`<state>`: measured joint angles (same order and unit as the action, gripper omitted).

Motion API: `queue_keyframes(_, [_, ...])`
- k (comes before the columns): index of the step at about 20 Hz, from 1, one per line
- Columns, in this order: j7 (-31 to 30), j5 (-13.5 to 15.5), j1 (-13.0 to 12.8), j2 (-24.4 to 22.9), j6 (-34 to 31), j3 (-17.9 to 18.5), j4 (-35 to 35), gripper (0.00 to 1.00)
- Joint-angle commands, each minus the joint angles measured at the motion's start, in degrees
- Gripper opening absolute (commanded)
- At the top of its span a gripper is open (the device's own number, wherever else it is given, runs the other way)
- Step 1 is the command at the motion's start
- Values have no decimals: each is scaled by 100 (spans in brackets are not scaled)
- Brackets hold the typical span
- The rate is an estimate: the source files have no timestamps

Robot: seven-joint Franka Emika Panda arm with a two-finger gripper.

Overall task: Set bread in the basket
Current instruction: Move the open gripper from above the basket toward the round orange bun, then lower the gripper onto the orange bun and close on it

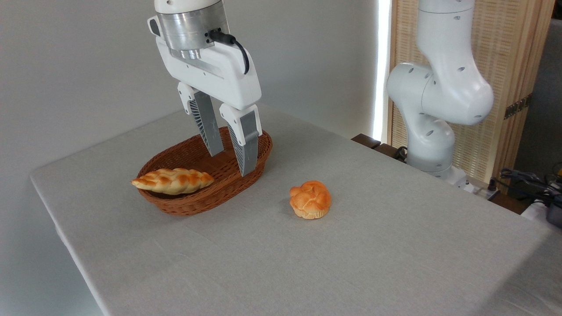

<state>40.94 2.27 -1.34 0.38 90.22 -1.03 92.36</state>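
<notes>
— Where was your pincer at that moment?

— My gripper (pixel 231 163) hung above the basket (pixel 193 199), over its right-hand end, fingers pointing down and a little tilted. The tips looked to be clear of the wicker, though from that one view I could not swear how high they stood over the floor of it.

— Spread or pressed together?

— Spread. There was a plain gap between my two fingers (pixel 245 142), and nothing was pinched in it.

— And the bread you were meant to move?

— The bread (pixel 310 199), the small round knotted bun, sat on the table (pixel 351 263), on the grey cloth, to the right of the basket and apart from it. It rested on its paler ridged base, glossy top up. I was not touching it.

— What was in the basket, then?

— Only the braided loaf (pixel 172 181), long and pointed. It lay across the left end, its tip jutting out past the rim on the left side.

— And the rest of you?

— My arm (pixel 439 101) rose at the table's far right edge, in front of a slatted screen (pixel 505 57).
</notes>
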Motion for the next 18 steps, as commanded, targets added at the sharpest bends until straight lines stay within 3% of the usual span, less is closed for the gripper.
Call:
queue_keyframes(1, [204,107,-7,-807,643,41,1130,100])
queue_keyframes(4, [475,107,37,-1836,1322,77,2607,100])
queue_keyframes(8, [1214,107,37,-2620,1376,24,3944,100])
queue_keyframes(14, [1267,107,-33,-2797,1867,-177,4825,100])
queue_keyframes(18, [1267,107,-51,-2745,2719,-336,5379,100])
